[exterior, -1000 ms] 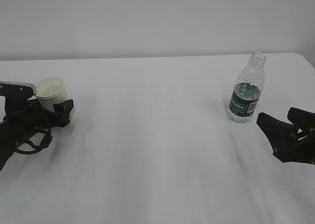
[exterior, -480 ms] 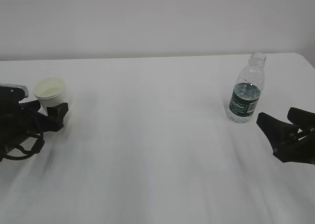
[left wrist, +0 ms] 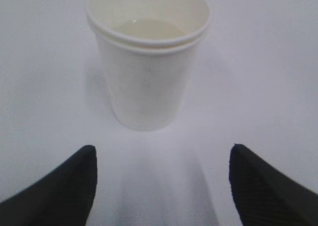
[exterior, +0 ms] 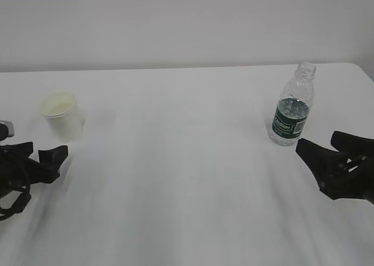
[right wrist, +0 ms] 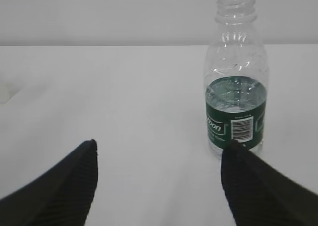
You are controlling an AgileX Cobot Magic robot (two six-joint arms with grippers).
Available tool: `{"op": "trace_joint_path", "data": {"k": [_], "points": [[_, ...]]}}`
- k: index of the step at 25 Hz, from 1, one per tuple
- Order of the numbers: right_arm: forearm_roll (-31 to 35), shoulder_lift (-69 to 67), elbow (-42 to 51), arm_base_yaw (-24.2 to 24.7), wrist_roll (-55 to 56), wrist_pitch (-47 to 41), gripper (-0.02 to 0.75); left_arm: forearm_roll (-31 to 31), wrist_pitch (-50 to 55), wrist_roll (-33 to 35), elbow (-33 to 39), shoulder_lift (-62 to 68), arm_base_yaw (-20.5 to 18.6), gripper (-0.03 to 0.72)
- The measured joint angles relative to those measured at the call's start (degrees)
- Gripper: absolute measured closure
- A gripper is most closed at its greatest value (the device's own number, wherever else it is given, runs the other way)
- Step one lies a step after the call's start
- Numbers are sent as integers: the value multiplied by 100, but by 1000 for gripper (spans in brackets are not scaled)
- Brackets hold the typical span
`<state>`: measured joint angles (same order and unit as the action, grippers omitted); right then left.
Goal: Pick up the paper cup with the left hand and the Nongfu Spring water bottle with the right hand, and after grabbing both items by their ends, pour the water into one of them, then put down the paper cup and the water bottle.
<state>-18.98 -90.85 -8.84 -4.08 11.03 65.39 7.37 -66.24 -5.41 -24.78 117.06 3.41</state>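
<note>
- Exterior: cup [exterior: 61,114] upright on white table [exterior: 187,178], left side, toward the back. Left hand [exterior: 36,161] low at the left edge, in front of the cup and a bit left, apart from it, jaws spread, nothing in them.
- Exterior: bottle [exterior: 292,105] upright on the right, no cap, green label, water [exterior: 290,109] up to about label height. Right hand [exterior: 330,155] at the right edge, just in front and right of the bottle, not touching, jaws open and empty.
- Left wrist: cup dead ahead, centred between the two black fingertips [left wrist: 57,186], standing clear beyond them. Pale liquid or cup bottom visible inside, can't tell which. Gripper wide open.
- Right wrist: bottle ahead, off to the right, its base just above the right fingertip [right wrist: 258,186]; touching or not, can't tell from here. Left finger well apart from it. Gripper wide open, holding nothing.
</note>
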Motion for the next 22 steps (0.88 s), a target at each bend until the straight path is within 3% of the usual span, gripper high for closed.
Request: {"op": "trace_joint_path", "data": {"k": [8, 22], "points": [[-392, 13, 0, 0, 135, 0, 152, 0, 0, -21, 676, -683, 0, 98], [-35, 1408, -42, 0, 159, -185, 165, 269, 0, -266, 776, -2419, 0, 111]]}}
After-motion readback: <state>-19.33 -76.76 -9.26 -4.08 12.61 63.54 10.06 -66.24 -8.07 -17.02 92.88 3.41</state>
